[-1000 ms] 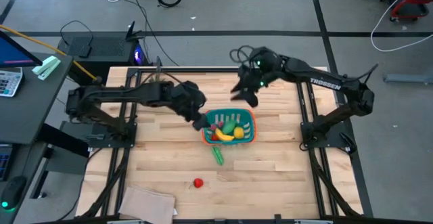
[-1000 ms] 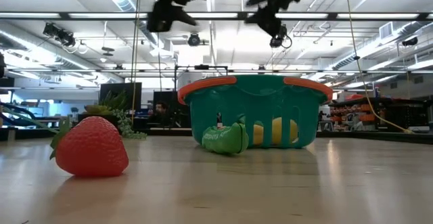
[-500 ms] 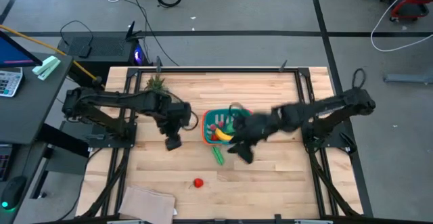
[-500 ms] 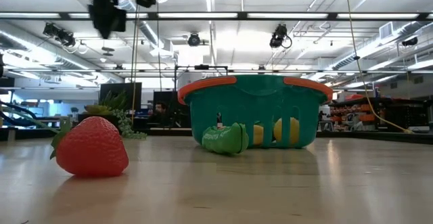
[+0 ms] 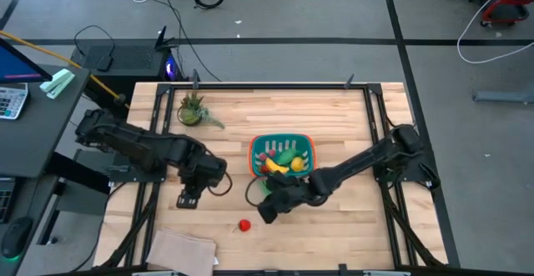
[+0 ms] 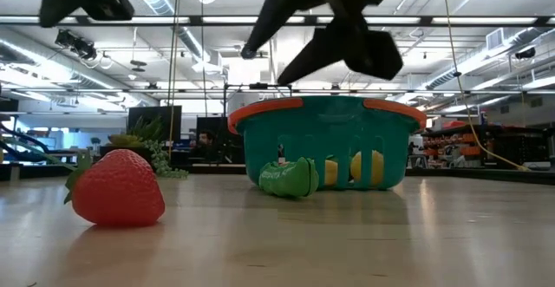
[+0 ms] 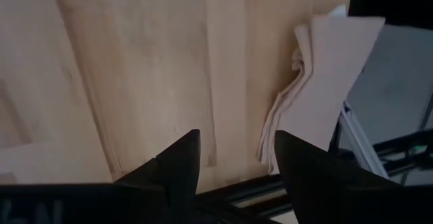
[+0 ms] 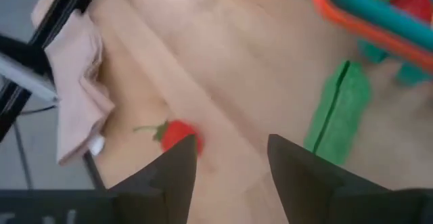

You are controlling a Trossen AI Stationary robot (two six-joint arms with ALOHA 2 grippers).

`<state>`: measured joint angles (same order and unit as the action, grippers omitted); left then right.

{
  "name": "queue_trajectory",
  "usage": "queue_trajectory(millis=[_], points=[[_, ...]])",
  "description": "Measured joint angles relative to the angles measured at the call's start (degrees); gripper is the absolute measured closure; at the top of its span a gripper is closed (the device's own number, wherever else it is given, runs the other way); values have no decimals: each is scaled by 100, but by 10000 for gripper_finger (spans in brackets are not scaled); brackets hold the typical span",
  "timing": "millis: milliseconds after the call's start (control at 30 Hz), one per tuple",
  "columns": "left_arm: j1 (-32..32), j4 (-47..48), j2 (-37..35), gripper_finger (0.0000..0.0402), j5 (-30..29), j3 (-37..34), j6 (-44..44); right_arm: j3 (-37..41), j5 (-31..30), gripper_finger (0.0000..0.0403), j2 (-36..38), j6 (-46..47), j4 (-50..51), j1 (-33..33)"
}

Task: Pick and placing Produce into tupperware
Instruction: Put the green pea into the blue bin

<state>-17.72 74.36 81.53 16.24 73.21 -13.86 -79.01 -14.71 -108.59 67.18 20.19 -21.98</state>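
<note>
The teal basket (image 5: pixel 284 154) with an orange-red rim stands mid-table and holds a yellow banana (image 5: pixel 278 167), green pieces and red pieces. A green pod (image 6: pixel 290 179) lies on the wood against the basket's near side; it also shows in the right wrist view (image 8: pixel 337 109). A red strawberry (image 5: pixel 244 224) lies nearer the front edge. My right gripper (image 5: pixel 267 213) is open and empty above the table, between the pod and the strawberry (image 8: pixel 177 135). My left gripper (image 5: pixel 188 199) is open and empty, left of the basket, with its fingers (image 7: pixel 177 162) over bare wood.
A folded tan cloth (image 5: pixel 182 249) lies at the near-left corner and shows in both wrist views (image 7: pixel 325 82) (image 8: pixel 74 95). A spiky green potted plant (image 5: pixel 193 109) stands at the far left. Bare wood lies right of the basket and along the front.
My right gripper has swung from the far side of the basket, over it, to its near side and come down low past the pod toward the strawberry. My left gripper has drawn away from the basket's left side toward the table's near-left. The produce has not moved.
</note>
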Motion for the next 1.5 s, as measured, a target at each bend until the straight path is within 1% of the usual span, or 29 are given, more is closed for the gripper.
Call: queue_trajectory(millis=[133,267,333,433,567,733,800,900,1033,1367,1433,1500], points=[[-135,4,0,204,-10,0,-39,-32,2,223,21,-34,-17,209],[-155,7,0,209,-10,0,-93,-32,133,221,58,-469,79,352],[-153,-4,0,211,-10,0,-216,-34,249,213,63,-608,202,389],[-153,-21,0,211,-12,0,-305,-32,271,196,22,-657,641,388],[-147,-24,2,212,-14,0,-353,-32,305,170,-15,-292,1145,398],[-103,-47,0,213,-15,0,-354,-32,327,155,-16,-173,1197,478],[-88,-51,0,214,-16,0,-412,-34,354,155,-75,-310,1214,551],[-49,-60,0,214,-16,0,-642,-34,565,156,-248,-443,1302,698],[-44,-68,0,214,-61,0,-805,-34,1024,155,-466,-448,1100,852],[-46,-71,0,217,-76,0,-763,-37,1230,156,-453,-537,718,885],[-46,-71,0,219,-77,0,-755,-37,1449,156,-494,-536,744,872],[-46,-73,3,221,-77,0,-755,-32,1802,156,-525,-482,742,872]])
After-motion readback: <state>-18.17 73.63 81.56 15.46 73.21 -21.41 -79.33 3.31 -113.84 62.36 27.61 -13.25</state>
